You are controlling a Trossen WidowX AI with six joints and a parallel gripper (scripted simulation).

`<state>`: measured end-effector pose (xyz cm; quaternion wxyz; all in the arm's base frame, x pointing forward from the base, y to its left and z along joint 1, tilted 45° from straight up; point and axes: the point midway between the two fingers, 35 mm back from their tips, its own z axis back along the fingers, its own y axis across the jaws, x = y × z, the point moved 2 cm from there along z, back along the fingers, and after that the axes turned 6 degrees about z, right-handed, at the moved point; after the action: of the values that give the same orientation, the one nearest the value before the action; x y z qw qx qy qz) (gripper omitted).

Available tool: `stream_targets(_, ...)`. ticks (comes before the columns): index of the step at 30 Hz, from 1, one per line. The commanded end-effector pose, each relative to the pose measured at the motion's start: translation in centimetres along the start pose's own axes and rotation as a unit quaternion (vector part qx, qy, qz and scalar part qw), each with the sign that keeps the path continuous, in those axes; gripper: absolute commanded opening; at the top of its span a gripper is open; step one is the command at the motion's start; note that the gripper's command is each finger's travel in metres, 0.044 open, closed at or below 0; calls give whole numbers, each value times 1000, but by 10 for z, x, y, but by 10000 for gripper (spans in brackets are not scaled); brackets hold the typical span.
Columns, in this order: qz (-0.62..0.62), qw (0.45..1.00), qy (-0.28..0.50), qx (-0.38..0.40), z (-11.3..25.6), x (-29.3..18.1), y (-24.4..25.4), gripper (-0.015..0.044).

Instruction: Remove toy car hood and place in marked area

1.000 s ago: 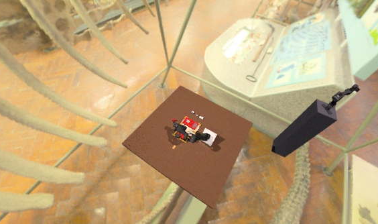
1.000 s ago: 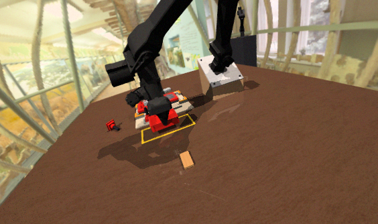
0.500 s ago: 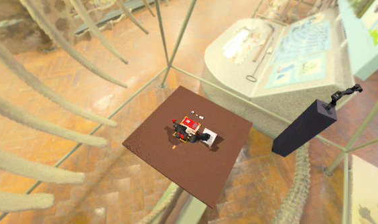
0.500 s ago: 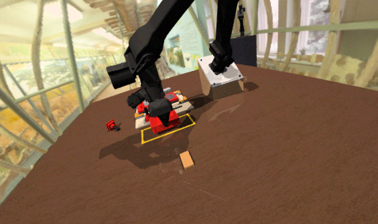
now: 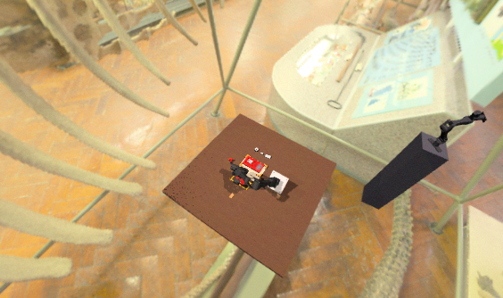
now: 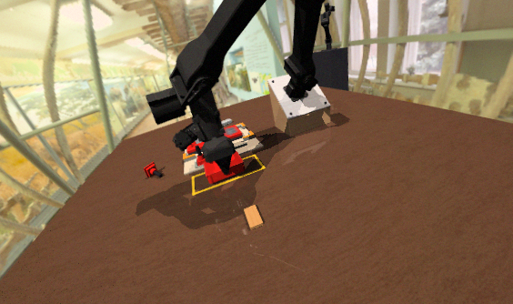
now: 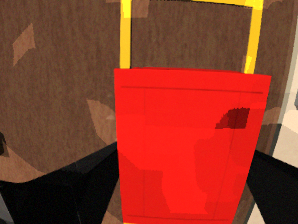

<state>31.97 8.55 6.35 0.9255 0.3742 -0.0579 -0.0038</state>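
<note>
The red hood [image 6: 214, 174] [image 7: 185, 150] is between the fingers of my gripper [image 6: 225, 164] [image 7: 182, 151], which is shut on it by its two sides. The hood is over the yellow outline of the marked area [image 6: 193, 186] [image 7: 125, 40], low over the table; whether it touches the table cannot be told. In the wrist view the outline runs on beyond the hood's far edge, and its near part is mostly hidden. The toy car [image 5: 254, 163] [image 6: 251, 146], cream and red, stands right beside the marked area, partly behind my arm in the exterior view.
An orange block [image 5: 231, 195] [image 6: 253, 217] lies in front of the marked area. A small red part [image 5: 231, 160] [image 6: 150, 170] with a dark stem lies left of the car. Small white parts [image 5: 267, 156] lie behind the car. My arm's box-shaped base mount [image 6: 312, 102] stands to the right.
</note>
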Motion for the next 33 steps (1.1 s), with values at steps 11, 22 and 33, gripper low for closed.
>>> stream_targets(11,-3,1000,1,1,-8,-2,-1,0)
stream_targets(22,0,1000,0,1,-8,0,0,157)
stream_targets(33,0,1000,0,1,-6,0,0,440)
